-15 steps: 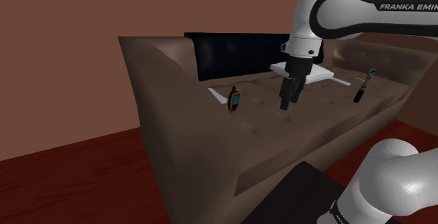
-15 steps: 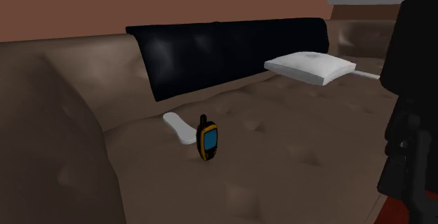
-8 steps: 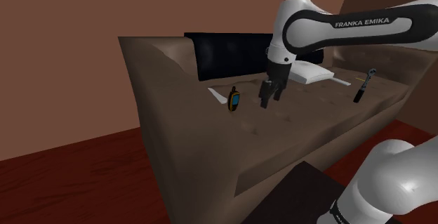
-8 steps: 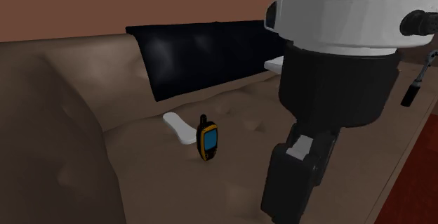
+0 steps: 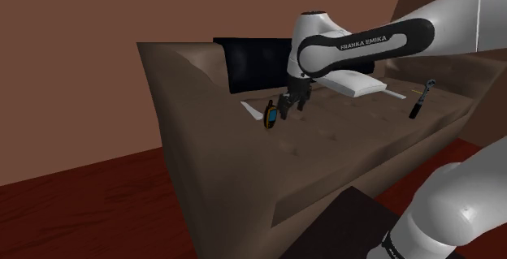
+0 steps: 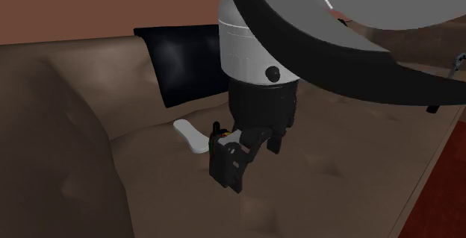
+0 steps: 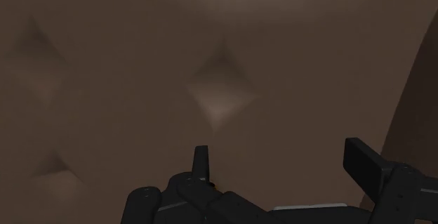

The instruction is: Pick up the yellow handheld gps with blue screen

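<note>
You have the gripper [image 5: 288, 110] low over the brown tufted sofa seat [image 5: 349, 140]. Its 2 fingers [image 7: 201, 161] stand wide apart, with bare upholstery between them in the wrist view. The yellow handheld GPS [image 5: 271, 117], blue screen showing, stands upright on the seat just beside the gripper, on the shoulder view's left, and is not clasped. 1 flat white object [image 5: 250, 109] lies just beside the GPS, toward the backrest. The arm link [image 5: 366, 42] reads "FRANKA EMIKA" in white.
</note>
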Controlling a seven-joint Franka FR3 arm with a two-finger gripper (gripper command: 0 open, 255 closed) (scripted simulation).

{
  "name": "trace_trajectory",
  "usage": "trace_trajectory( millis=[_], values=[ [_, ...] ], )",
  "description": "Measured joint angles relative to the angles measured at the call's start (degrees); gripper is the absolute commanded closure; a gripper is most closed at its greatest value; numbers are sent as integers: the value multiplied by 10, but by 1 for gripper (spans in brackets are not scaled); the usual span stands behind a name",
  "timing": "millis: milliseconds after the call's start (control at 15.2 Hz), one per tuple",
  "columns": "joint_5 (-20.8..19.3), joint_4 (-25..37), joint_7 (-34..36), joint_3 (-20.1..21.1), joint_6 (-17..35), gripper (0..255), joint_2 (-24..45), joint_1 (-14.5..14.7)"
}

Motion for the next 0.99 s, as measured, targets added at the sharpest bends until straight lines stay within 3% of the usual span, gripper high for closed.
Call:
trace_trajectory(
  millis=[462, 990],
  values=[
    [-91, 89, 72, 12, 75, 0, 124, -33],
    [-209, 230, 171, 8, 110, 0, 268, -41]
  ],
)
